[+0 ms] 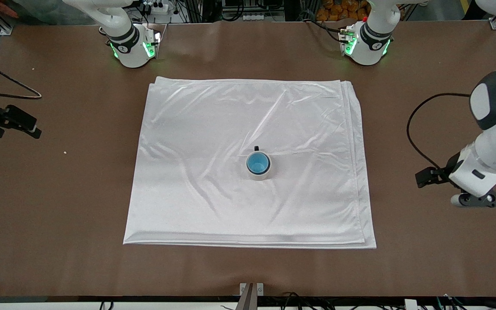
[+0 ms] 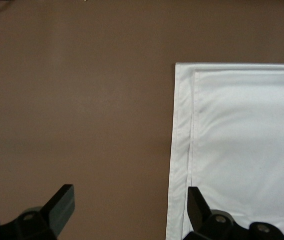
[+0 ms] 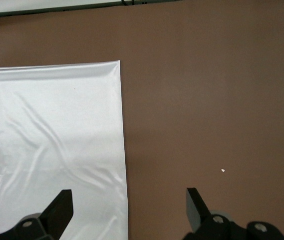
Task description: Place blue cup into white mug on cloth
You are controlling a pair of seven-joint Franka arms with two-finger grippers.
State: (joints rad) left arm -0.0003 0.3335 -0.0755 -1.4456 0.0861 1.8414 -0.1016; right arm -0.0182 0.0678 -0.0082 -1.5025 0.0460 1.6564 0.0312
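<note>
The blue cup (image 1: 257, 163) sits upright inside the white mug (image 1: 260, 174), whose black handle points toward the robots' bases. The mug stands near the middle of the white cloth (image 1: 213, 129). My left gripper (image 1: 485, 199) is open and empty, up over the bare table off the cloth's edge at the left arm's end; its wrist view shows its gripper (image 2: 130, 192) over that edge of the cloth (image 2: 241, 145). My right gripper (image 1: 23, 125) is open and empty at the right arm's end; its wrist view shows its gripper (image 3: 129, 195) over the cloth's edge (image 3: 52, 125).
The brown table (image 1: 58, 206) lies bare around the cloth. A black cable (image 1: 15, 84) runs over the table near the right gripper. A small white crumb (image 1: 65, 152) lies on the table at that end and also shows in the right wrist view (image 3: 223, 170).
</note>
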